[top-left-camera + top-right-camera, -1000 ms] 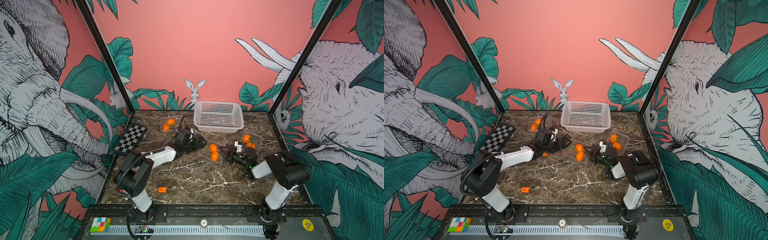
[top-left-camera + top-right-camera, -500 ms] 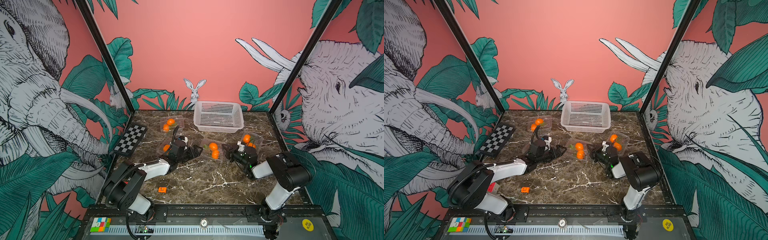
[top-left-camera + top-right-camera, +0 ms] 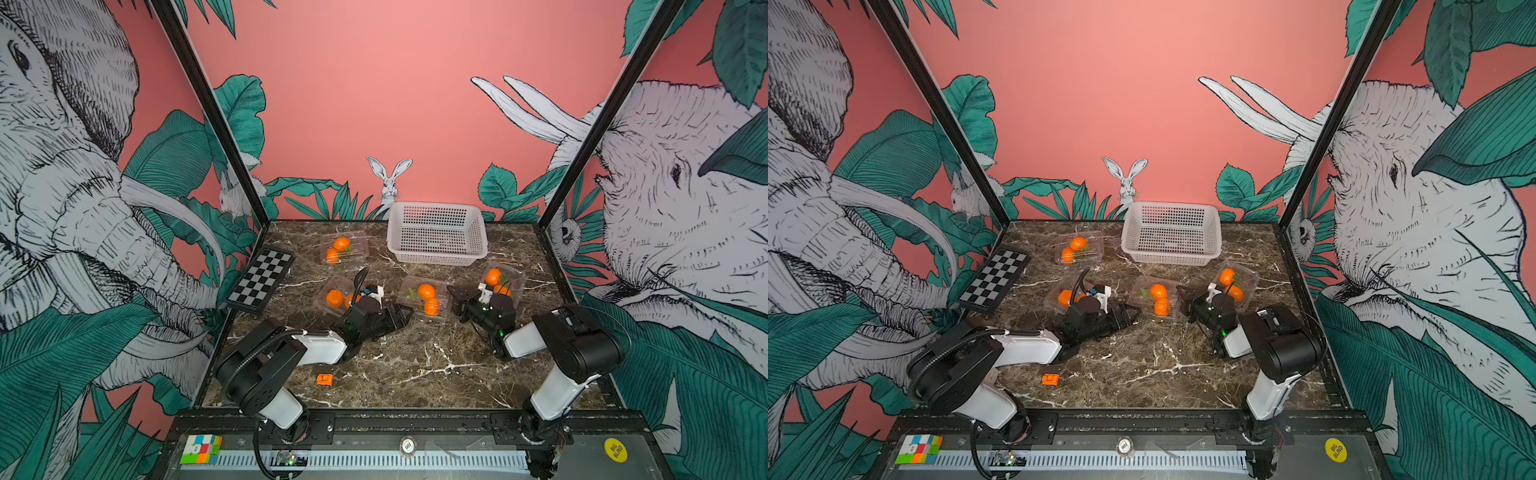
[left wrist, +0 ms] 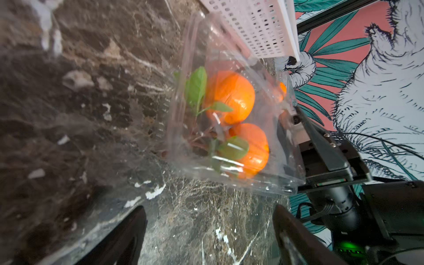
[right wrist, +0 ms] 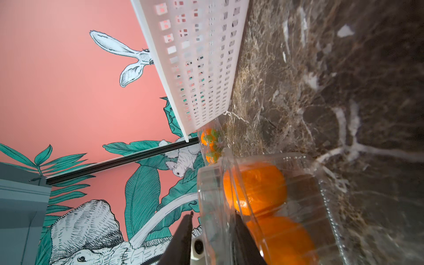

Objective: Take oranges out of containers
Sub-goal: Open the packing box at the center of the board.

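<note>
Four clear containers show in both top views, each with two oranges: back left [image 3: 344, 249], left [image 3: 336, 295], centre [image 3: 424, 297] and right [image 3: 503, 282]. My left gripper [image 3: 404, 314] [image 4: 208, 207] lies low just in front of the centre container [image 4: 229, 174], open, with only marble between its fingers. Its oranges [image 4: 231, 96] have green leaves. My right gripper [image 3: 456, 294] [image 5: 213, 215] is at that container's right end, shut narrowly on its clear rim [image 5: 220, 183], one finger outside and one against the oranges [image 5: 257, 185].
A white perforated basket [image 3: 436, 232] stands at the back. A folded chessboard [image 3: 262, 284] leans at the left wall. A small flat orange block [image 3: 324, 379] lies near the front. A colour cube [image 3: 200, 449] sits on the front rail.
My left arm has pulled back from the centre container, its jaws narrowing. The right jaws have drawn in on the container's rim.
</note>
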Action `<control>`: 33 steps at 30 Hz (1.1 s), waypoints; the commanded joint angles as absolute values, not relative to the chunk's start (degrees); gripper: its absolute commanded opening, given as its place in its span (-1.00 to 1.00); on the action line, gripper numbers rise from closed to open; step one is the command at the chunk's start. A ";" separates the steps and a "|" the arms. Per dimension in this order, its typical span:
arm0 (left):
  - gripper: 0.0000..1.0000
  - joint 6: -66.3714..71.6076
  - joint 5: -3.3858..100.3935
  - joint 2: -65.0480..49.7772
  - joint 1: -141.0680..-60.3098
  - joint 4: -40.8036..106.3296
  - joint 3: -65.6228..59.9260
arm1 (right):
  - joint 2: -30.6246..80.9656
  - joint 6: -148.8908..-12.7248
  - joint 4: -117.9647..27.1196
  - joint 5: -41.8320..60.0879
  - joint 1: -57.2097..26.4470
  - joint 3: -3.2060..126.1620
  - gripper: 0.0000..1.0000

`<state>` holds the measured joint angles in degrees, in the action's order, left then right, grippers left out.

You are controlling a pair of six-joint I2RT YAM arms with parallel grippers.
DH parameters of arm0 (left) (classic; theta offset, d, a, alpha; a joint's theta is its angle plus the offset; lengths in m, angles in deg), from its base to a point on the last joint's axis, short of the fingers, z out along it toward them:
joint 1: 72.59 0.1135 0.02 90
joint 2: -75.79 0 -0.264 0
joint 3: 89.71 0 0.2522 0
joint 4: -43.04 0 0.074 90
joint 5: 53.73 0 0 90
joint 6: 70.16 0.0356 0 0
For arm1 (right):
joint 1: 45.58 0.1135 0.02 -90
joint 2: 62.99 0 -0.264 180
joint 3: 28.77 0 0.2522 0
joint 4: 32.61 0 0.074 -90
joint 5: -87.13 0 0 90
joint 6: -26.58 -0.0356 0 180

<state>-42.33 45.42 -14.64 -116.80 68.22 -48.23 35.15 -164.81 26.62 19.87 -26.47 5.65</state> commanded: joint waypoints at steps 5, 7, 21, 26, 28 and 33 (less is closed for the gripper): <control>0.62 -48.58 38.98 -18.74 -118.69 80.23 -52.36 | 33.56 -166.43 24.99 17.34 -25.94 5.43 -0.42; 0.58 -49.90 37.77 -19.98 -119.20 81.23 -52.73 | 33.68 -166.51 25.17 17.12 -25.81 5.44 -0.42; 0.56 -55.26 32.72 -27.36 -121.28 89.98 -52.39 | 36.36 -166.54 27.39 16.45 -23.36 5.29 -0.43; 0.56 -55.65 31.96 -27.82 -121.28 89.16 -52.35 | 37.12 -166.73 28.60 16.29 -22.84 4.89 -0.43; 0.55 -55.95 31.49 -28.25 -121.28 89.15 -52.39 | 37.58 -167.12 29.35 16.24 -22.75 4.68 -0.43; 0.51 -56.28 30.28 -29.22 -121.28 89.57 -52.39 | 37.38 -167.28 29.74 16.78 -22.51 4.70 -0.42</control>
<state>-55.47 32.46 -27.82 -121.06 91.89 -51.99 36.62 -166.07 28.58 16.85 -22.89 5.65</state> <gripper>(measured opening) 0.758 0.288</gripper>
